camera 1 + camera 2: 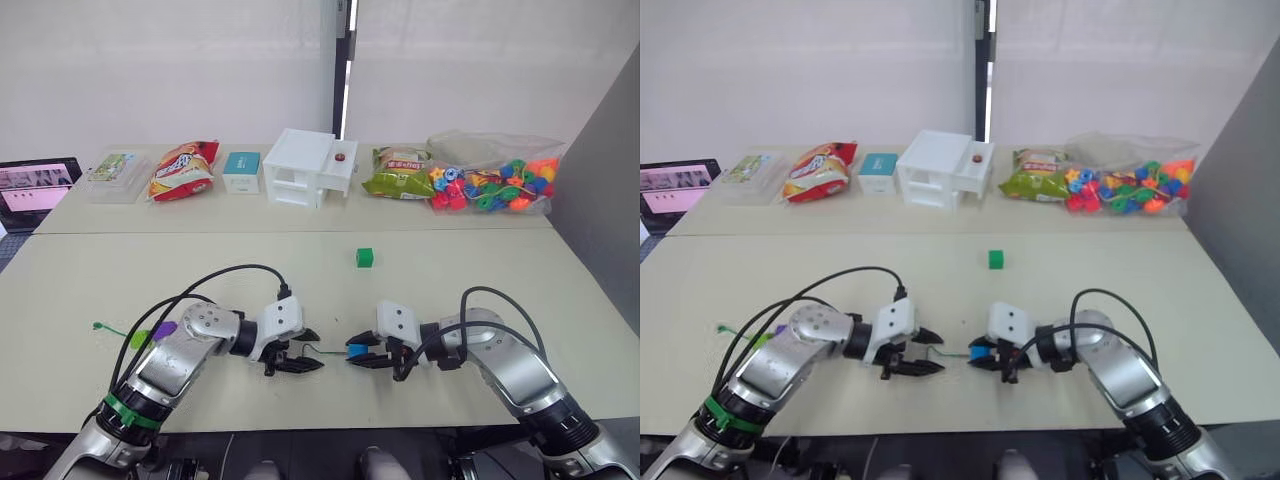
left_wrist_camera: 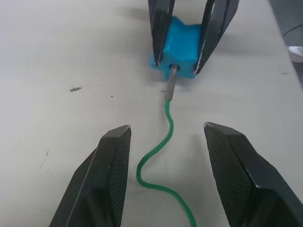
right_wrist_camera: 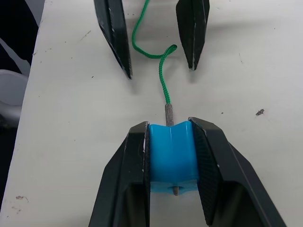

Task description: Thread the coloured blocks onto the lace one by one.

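A blue block [image 3: 172,158] is held just above the table with my right gripper [image 3: 169,125] shut on its sides. The lace [image 2: 165,137] is a thin green cord; its grey tip [image 2: 171,80] enters the block's hole and pokes out at the far side [image 3: 176,190]. My left gripper [image 2: 165,130] is open just behind, with the cord hanging loose above the table between its fingers. The cord trails off to the left, where a purple block [image 1: 165,329] and a lime block [image 1: 141,339] are threaded on it, near its end [image 1: 97,326]. A green block [image 1: 365,257] stands alone mid-table.
Along the back of the table: a clear bag of bright beads [image 1: 490,185], a green snack bag [image 1: 398,172], a white box [image 1: 305,165], a small teal box [image 1: 241,170], a red snack bag [image 1: 183,170], a clear box [image 1: 118,175] and a tablet [image 1: 35,188].
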You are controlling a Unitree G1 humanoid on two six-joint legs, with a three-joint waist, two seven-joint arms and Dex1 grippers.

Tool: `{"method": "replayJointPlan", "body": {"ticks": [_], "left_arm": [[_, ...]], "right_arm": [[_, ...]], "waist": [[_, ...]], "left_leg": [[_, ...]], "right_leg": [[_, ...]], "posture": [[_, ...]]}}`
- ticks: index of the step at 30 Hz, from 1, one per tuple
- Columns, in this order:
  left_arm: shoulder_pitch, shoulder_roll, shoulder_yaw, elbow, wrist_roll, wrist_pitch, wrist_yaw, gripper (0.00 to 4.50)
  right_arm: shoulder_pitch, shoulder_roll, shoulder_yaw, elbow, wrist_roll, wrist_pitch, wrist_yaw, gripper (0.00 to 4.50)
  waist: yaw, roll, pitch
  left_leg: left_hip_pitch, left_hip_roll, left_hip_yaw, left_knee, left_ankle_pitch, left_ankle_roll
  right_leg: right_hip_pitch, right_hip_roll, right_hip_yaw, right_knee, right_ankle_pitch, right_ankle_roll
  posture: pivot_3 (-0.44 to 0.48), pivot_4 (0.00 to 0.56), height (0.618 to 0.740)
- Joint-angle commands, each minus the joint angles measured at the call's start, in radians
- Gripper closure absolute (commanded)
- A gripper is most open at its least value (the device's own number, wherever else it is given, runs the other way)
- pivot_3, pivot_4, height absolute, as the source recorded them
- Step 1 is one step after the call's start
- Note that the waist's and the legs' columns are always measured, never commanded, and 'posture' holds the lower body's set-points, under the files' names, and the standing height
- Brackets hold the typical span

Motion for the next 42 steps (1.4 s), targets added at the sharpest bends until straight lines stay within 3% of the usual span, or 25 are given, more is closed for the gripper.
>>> {"method": "replayJointPlan", "body": {"ticks": [1,8,42], "left_arm": [[0.018,-0.012,-0.015,0.050,0.045,-0.079,0.028,2.17],[0.005,-0.056,-0.019,0.057,0.023,-0.067,0.023,4.41],[-0.068,-0.132,-0.092,0.001,0.016,0.031,-0.013,4.46]], "right_arm": [[0.011,-0.009,0.010,-0.029,0.013,0.018,0.014,3.78],[0.024,-0.016,0.006,-0.047,0.016,0.028,0.010,3.78],[0.024,-0.016,0.012,-0.034,0.004,0.022,-0.006,3.78]], "waist": [[0.000,0.000,0.000],[0.002,0.000,0.000],[0.002,0.000,0.000]], "left_leg": [[0.000,0.000,0.000,0.000,0.000,0.000],[0.000,0.000,0.000,0.000,0.000,0.000],[0.000,0.000,0.000,0.000,0.000,0.000]], "right_leg": [[0.000,0.000,0.000,0.000,0.000,0.000],[0.000,0.000,0.000,0.000,0.000,0.000],[0.000,0.000,0.000,0.000,0.000,0.000]], "posture": [[0.000,0.150,0.740],[0.000,0.150,0.740],[0.000,0.150,0.740]]}}
